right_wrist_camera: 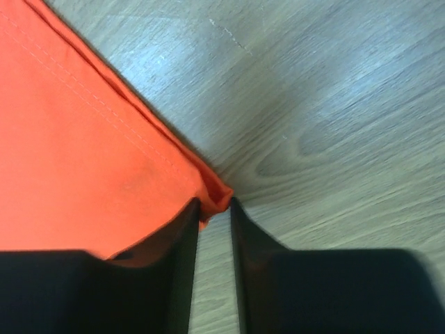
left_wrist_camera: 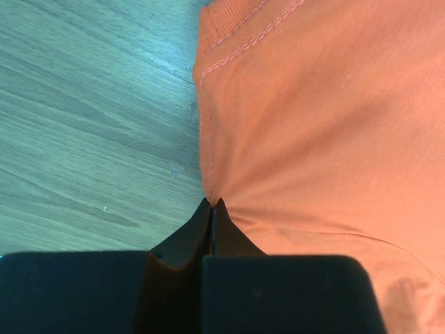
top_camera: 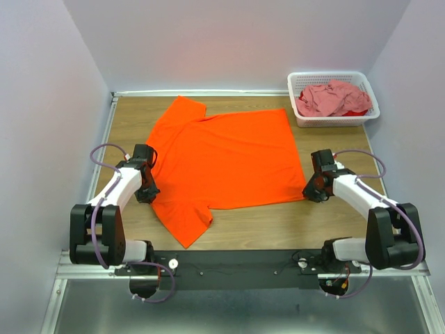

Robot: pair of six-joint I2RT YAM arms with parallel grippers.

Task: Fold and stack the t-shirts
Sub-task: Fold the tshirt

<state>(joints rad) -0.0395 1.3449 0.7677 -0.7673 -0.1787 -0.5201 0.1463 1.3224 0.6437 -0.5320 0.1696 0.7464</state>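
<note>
The bright orange t-shirt [top_camera: 222, 156] lies spread flat on the wooden table, one sleeve toward the back and one toward the front left. My left gripper [top_camera: 147, 195] is at its left edge. In the left wrist view the left gripper [left_wrist_camera: 212, 203] is shut, pinching the orange t-shirt [left_wrist_camera: 320, 125] at a shoulder seam, and the cloth puckers toward the tips. My right gripper [top_camera: 309, 191] is at the shirt's right front corner. Seen from the right wrist, that gripper [right_wrist_camera: 215, 202] stands narrowly open with the hem corner of the shirt [right_wrist_camera: 69, 153] between its tips. The dusty pink t-shirt [top_camera: 330, 99] lies crumpled in the basket.
A white lattice basket [top_camera: 334, 74] stands at the back right of the table [top_camera: 278, 226], with a bit of red cloth [top_camera: 357, 111] beside the pink shirt. White walls close in the left, back and right sides. A black rail runs along the near edge.
</note>
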